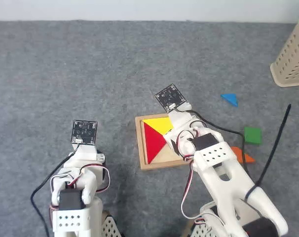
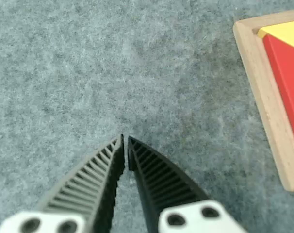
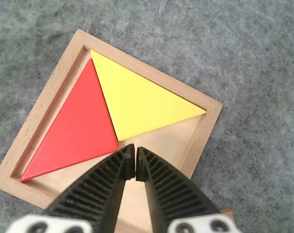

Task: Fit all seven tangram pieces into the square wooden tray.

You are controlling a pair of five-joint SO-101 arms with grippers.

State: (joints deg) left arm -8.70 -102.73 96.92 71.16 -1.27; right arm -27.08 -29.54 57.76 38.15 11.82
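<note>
The square wooden tray (image 1: 139,143) lies mid-table and holds a red triangle (image 1: 153,140) and a yellow triangle (image 1: 159,125) side by side. My right arm (image 1: 208,148) hangs over the tray. In its wrist view my right gripper (image 3: 136,151) is shut and empty, just above the bare tray floor next to the red triangle (image 3: 76,128) and the yellow triangle (image 3: 137,102). My left gripper (image 2: 125,141) is shut and empty over bare carpet, left of the tray's corner (image 2: 266,102). A blue triangle (image 1: 230,98), a green square (image 1: 252,135) and an orange triangle (image 1: 244,156) lie on the carpet right of the tray.
A beige slatted basket (image 1: 292,54) stands at the far right edge. A black cable (image 1: 278,143) runs past the green square and the orange triangle. My left arm (image 1: 80,168) sits at the near left over grey carpet.
</note>
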